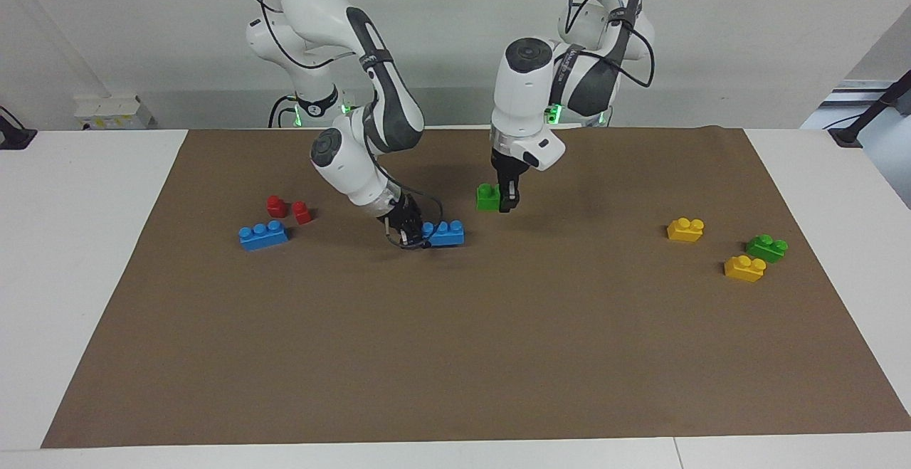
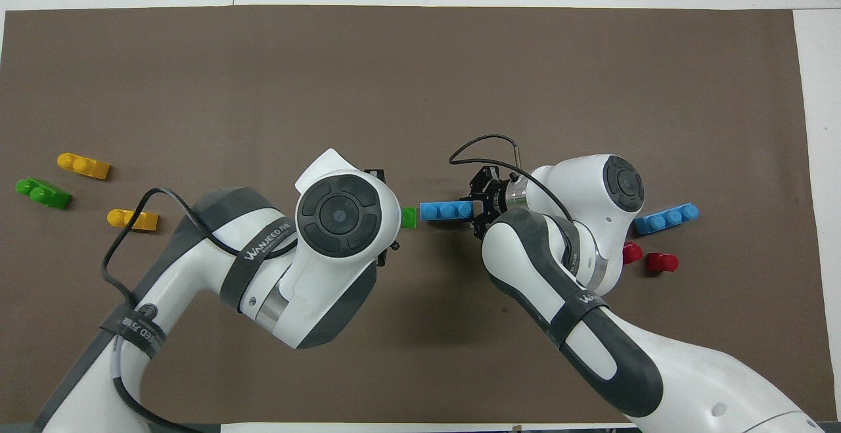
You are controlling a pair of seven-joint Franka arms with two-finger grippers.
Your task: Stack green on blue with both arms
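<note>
With the green brick clamped aloft in the left gripper and the blue brick seemingly gripped mid-mat by the right gripper, studs should be aligned before pressing.

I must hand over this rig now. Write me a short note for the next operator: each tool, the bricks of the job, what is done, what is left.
Left tool: shut on the green brick, held well above the brown mat.
Right tool: shut on one end of the blue brick, low at the mat near the table's middle.
The two held bricks are close together but apart; green is not over blue.
Spare bricks untouched: second blue brick toward the right arm's end, second green brick toward the left arm's end.
Done: both bricks are grasped.
Left: bring green over blue, press it on the studs, release.
</note>
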